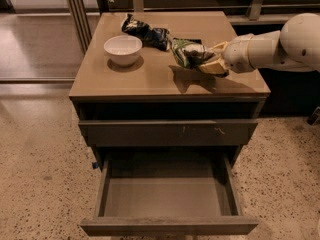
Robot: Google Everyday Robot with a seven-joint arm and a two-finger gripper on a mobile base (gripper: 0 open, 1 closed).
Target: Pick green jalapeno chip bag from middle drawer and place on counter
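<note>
The green jalapeno chip bag, glossy green and white, is held above the counter, right of its middle. My gripper reaches in from the right on a white arm and is shut on the bag, a little above the top, with a shadow under it. The middle drawer is pulled out below, its grey floor bare.
A white bowl stands on the counter's left part. A black-and-blue snack bag lies at the back middle, with a small flat black packet behind the held bag. A closed drawer front with pale scratches sits above the open drawer.
</note>
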